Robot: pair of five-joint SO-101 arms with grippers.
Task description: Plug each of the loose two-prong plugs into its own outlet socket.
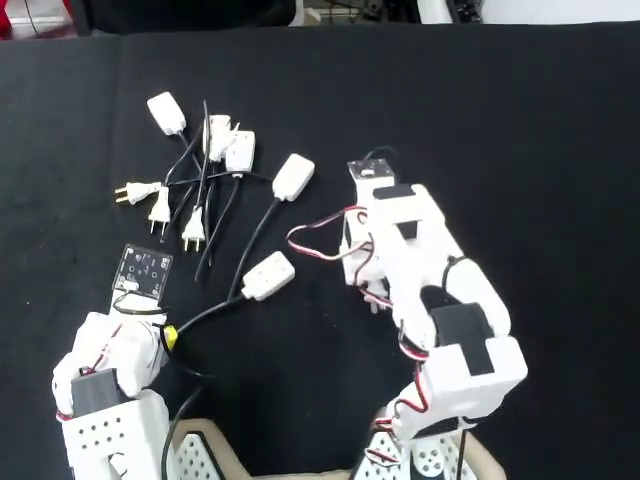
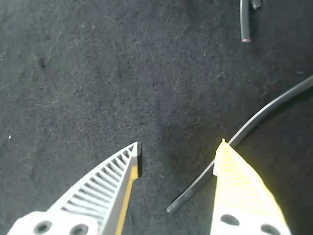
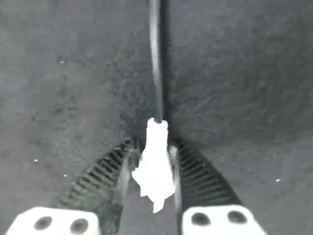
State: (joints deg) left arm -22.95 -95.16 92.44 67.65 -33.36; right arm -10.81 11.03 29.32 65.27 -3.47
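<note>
When inspected, the right gripper [image 3: 154,147] had its jaws drawn close together, pinching a white plug [image 3: 155,171] between them, with both inner faces against the plug body. The plug's prongs could not be made out. Its black cord [image 3: 155,58] ran straight away from the jaws over the cloth [image 3: 254,73]. In the high view this gripper [image 1: 375,298] pointed down at the cloth near the table's middle.

The left gripper [image 2: 180,147] had its jaws spread wide and held nothing. A second cord [image 2: 254,120] lay on the cloth and passed by the tip of the yellow finger [image 2: 239,196], with its loose end lying between the jaws. Whether it touched that finger could not be told. In the high view the left gripper [image 1: 160,335] sat at the near left of the table.

Beyond the left gripper, the loose plugs [image 1: 160,208] lay with brass prongs showing, tangled among black cords. White sockets [image 1: 293,176] lay around them. The nearest socket [image 1: 268,275] was between the two arms, well apart from the right gripper.

The surface was a black cloth [image 1: 520,120] covering the table. Past its far edge a red object [image 1: 35,15] showed at one corner and a pale surface [image 1: 560,10] at the other.
</note>
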